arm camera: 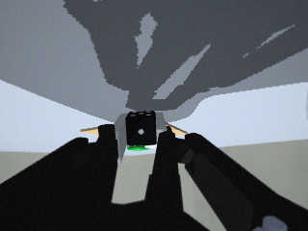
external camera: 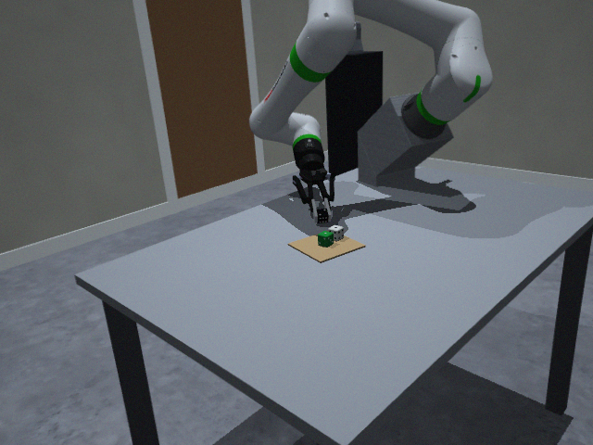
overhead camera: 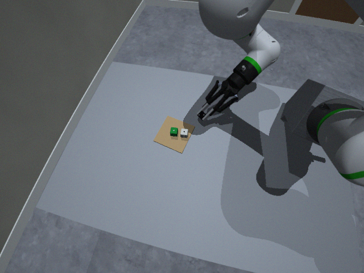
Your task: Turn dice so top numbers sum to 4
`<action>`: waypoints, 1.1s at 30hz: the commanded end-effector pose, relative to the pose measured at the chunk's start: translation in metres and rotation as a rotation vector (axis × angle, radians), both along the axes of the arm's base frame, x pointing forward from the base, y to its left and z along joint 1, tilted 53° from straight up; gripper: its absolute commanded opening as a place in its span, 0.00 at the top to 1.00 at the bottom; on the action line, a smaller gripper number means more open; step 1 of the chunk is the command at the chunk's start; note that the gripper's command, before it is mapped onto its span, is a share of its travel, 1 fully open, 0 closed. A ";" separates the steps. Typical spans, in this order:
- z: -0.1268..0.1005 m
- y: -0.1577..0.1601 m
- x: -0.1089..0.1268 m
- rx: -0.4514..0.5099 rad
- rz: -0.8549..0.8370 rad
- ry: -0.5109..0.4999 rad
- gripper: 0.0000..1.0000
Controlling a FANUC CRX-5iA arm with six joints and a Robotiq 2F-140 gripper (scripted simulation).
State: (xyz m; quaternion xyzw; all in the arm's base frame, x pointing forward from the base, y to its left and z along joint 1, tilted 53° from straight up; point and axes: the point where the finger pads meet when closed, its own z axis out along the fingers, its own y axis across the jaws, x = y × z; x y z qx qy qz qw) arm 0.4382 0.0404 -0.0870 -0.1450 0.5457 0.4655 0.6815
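Observation:
My gripper (overhead camera: 202,115) (external camera: 321,215) (arm camera: 141,124) is shut on a black die (overhead camera: 201,115) (external camera: 322,214) (arm camera: 141,131) and holds it low over the table, just behind the far corner of the tan mat (overhead camera: 167,141) (external camera: 330,251). The face towards the wrist camera shows one pip. A green die (overhead camera: 173,131) (external camera: 325,238) and a white die (overhead camera: 184,132) (external camera: 336,232) lie flat side by side on the mat, each with one pip on top. In the wrist view only a sliver of the green die (arm camera: 137,147) and the mat's edges (arm camera: 91,129) show behind the black die.
The grey table (overhead camera: 117,182) (external camera: 268,306) carries the mat near its middle. The robot's grey base block (overhead camera: 300,117) (external camera: 397,138) stands at the table's far side. The arm's shadow falls across the table behind the mat.

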 end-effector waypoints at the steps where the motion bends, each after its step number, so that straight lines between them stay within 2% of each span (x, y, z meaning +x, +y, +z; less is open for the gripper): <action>1: -0.001 0.001 0.000 0.000 0.000 0.000 0.84; 33: -0.003 0.004 0.001 0.000 0.000 0.000 0.84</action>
